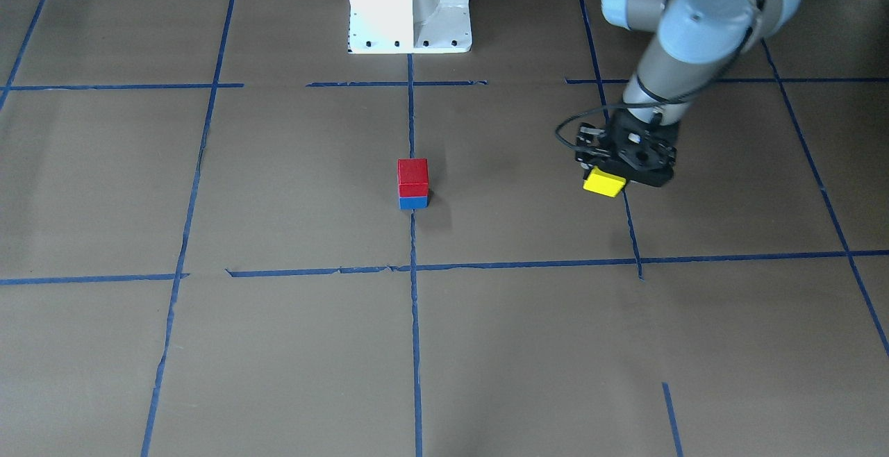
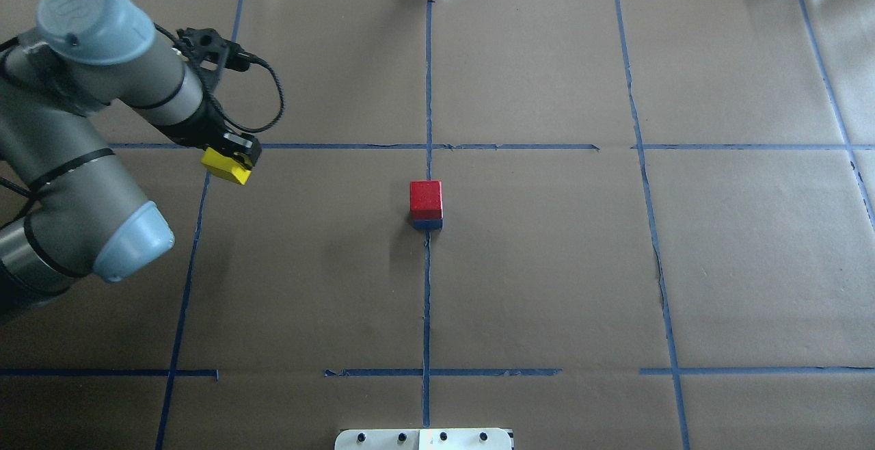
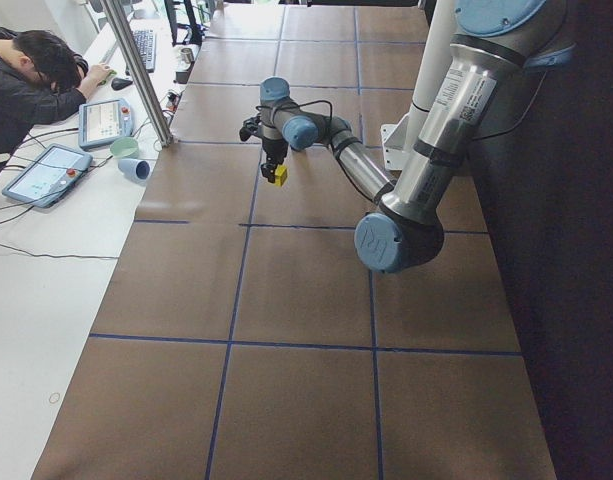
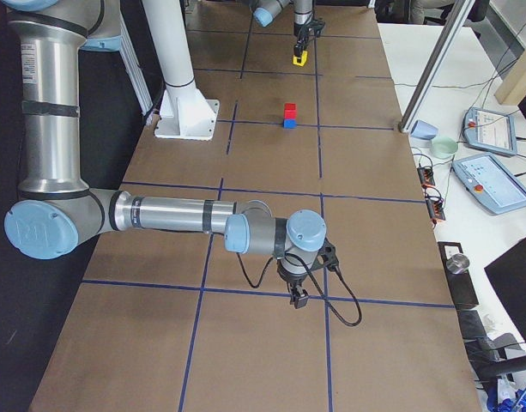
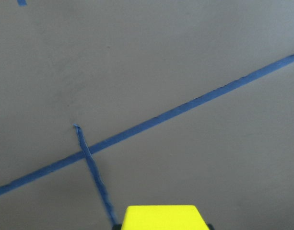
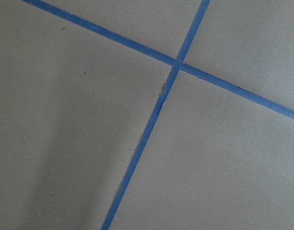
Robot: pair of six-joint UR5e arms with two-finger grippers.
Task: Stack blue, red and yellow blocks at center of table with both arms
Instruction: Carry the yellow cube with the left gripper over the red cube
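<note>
A red block (image 1: 412, 172) sits on a blue block (image 1: 413, 202) at the table's center, on the middle tape line; the stack also shows in the overhead view (image 2: 426, 198). My left gripper (image 2: 231, 161) is shut on a yellow block (image 2: 225, 167) and holds it above the table, well off to the stack's side on my left. The yellow block fills the bottom edge of the left wrist view (image 5: 161, 218). My right gripper (image 4: 299, 297) shows only in the exterior right view, low over the table far from the stack; I cannot tell whether it is open or shut.
The white robot base (image 1: 410, 9) stands at the table's robot-side edge. Blue tape lines (image 2: 427, 299) grid the brown paper. Beyond the far edge are a metal post (image 3: 136, 70), tablets (image 3: 48, 172), cups (image 3: 134, 168) and a seated operator (image 3: 31, 85).
</note>
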